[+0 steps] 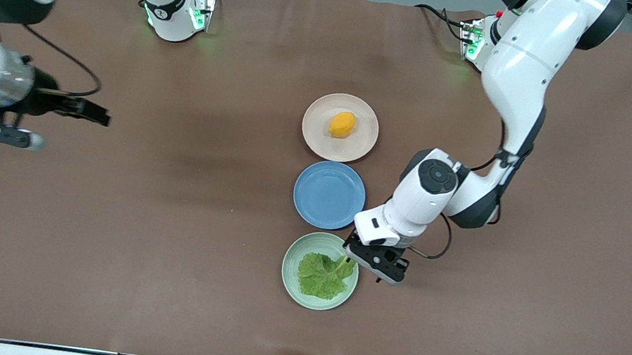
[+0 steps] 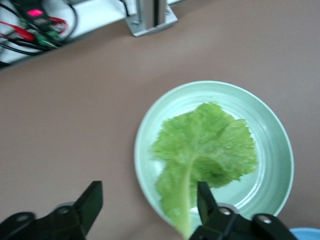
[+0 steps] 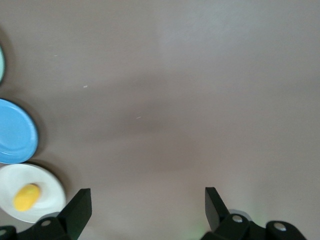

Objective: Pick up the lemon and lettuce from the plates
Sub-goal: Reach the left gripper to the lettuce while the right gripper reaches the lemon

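We record a brown matte worktop (image 1: 104, 236) carrying three round shallow plates in one line down its middle. The pale beige-pink plate (image 1: 315, 135) lies farthest from the front camera, the plain blue plate (image 1: 329, 194) sits between, and the pale mint-green plate (image 1: 294, 256) lies nearest.

The crinkled green lettuce leaf (image 1: 323, 275) rests flat in the mint-green plate, its pale stem rib pointing toward the left arm's end of the worktop. The small orange-yellow oval lemon (image 1: 342, 124) sits on the beige-pink plate, untouched.

The left claw (image 2: 145, 200) is low over the rim of the mint-green plate, at the stem end of the leaf. Its jaws stand apart, one finger (image 2: 205, 200) at the edge of the leaf beside the rib, the other over bare worktop just outside the rim. Nothing is held.

The right claw (image 3: 145, 205) is moving over bare worktop at the right arm's end, well apart from the plates, released and empty.

We judge the step in hand to be the approach to the lettuce; neither item is lifted yet. The next move calls for the left claw to centre on the stem rib, settle onto it and clench there before lifting. The leaf is thin and limp, so a grip on the frill alone may tear or slip.
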`<state>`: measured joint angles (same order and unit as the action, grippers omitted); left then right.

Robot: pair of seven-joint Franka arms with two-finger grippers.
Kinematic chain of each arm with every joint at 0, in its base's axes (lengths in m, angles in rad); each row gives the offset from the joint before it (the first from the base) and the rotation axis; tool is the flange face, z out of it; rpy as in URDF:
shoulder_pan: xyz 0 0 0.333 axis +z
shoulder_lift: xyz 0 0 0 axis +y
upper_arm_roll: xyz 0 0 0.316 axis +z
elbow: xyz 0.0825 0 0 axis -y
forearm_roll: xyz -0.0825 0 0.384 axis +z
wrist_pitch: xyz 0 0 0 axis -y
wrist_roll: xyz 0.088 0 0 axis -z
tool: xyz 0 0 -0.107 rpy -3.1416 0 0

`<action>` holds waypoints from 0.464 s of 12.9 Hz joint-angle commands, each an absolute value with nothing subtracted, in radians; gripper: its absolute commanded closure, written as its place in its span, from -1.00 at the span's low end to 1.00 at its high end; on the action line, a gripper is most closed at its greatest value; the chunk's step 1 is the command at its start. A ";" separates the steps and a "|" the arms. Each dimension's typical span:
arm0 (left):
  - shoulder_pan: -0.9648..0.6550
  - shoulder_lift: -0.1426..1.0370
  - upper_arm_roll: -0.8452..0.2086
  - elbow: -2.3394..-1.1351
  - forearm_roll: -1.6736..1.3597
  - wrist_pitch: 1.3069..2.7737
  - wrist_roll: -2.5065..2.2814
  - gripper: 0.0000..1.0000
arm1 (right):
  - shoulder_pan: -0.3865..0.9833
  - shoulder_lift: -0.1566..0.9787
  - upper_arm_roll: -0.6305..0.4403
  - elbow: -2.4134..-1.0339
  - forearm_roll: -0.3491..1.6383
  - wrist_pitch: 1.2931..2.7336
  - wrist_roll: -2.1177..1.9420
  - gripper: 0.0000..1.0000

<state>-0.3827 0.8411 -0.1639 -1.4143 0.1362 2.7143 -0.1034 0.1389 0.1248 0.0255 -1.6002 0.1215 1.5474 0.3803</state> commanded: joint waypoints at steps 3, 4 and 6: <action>-0.420 0.919 -0.161 -1.381 0.087 2.805 -0.109 -0.62 | 0.450 0.097 0.020 -1.698 0.141 1.702 0.892 -1.00; -0.428 0.940 -0.161 -1.381 0.086 2.836 -0.109 -0.53 | 0.536 0.098 0.020 -1.732 0.141 1.771 1.013 -1.00; -0.445 0.956 -0.160 -1.381 0.087 2.856 -0.107 -0.29 | 0.658 0.124 0.020 -1.755 0.140 1.856 1.158 -1.00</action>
